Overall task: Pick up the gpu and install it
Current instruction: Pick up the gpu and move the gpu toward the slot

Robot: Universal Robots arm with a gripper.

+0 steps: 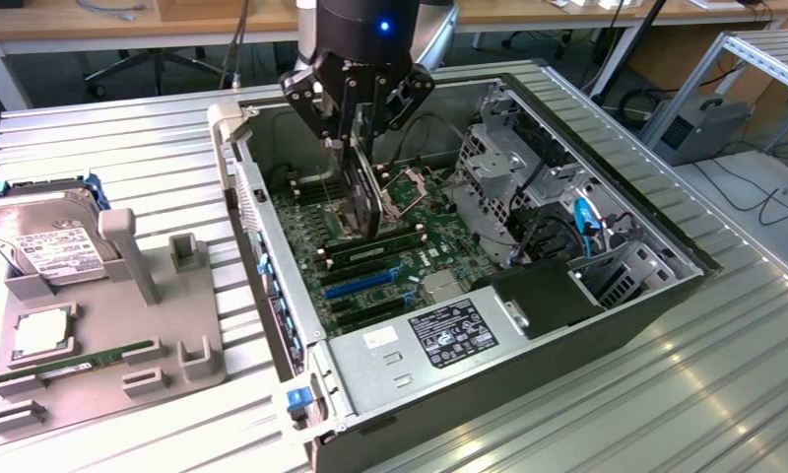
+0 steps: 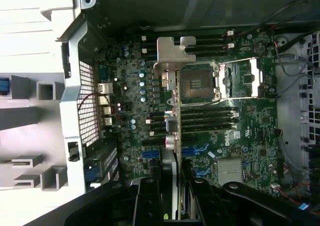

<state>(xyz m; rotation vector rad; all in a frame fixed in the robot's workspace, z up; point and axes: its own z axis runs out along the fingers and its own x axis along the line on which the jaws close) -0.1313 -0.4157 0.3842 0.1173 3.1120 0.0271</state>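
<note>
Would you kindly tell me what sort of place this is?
Probably a robotics lab: an open computer case on a ribbed metal bench, a hard drive in a grey parts holder, desks and office chairs behind.

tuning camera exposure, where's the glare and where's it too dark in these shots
Exterior view: light glares off the ribbed metal table, while the computer case interior sits darker. Wrist view: the table beyond the case is washed out, the tool holding the gpu is nearly black.

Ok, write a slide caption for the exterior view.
Gripper holds the gpu upright over the motherboard inside the open computer case.
</note>
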